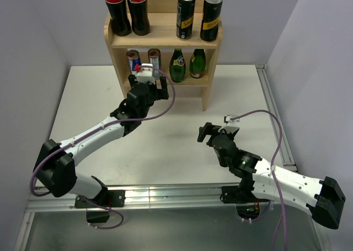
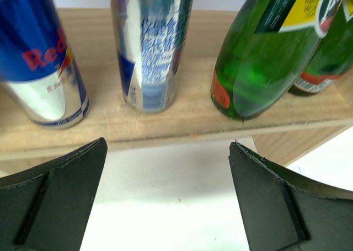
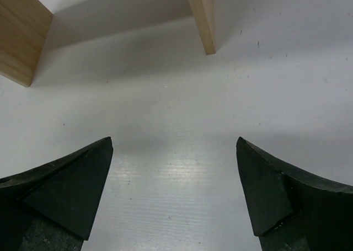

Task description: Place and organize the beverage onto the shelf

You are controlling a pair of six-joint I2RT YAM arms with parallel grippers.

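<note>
**A:** What could go wrong from here?

**B:** The trouble spot is the middle tier of the shelf, which stands at the far side of the counter. The left hand hovers just in front of that tier, facing the two blue-and-silver cans. The green bottles stand to their right. The cans are slim and tall, so I judge that a forward push or a sideways swing could let a finger clip one. It would then tip into its neighbour or roll off the front edge.

**A:** And the shelf itself?

**B:** It looks light. A knock against the tier's front edge might shift it and rock the cola bottles and black cans on the top tier.

**A:** How is the left hand set?

**B:** It is spread wide with nothing between the fingers. The wrist view shows a gap to the tier's edge, so it touches nothing.

**A:** And the right hand?

**B:** The right hand is also wide open and empty. It sits low over bare counter, nearer than the shelf's side panels and apart from them.

**A:** Any drinks left to place?

**B:** I see none on the counter. Every drink in view stands on the shelf, so the placing looks finished, with at most some straightening left.
</note>
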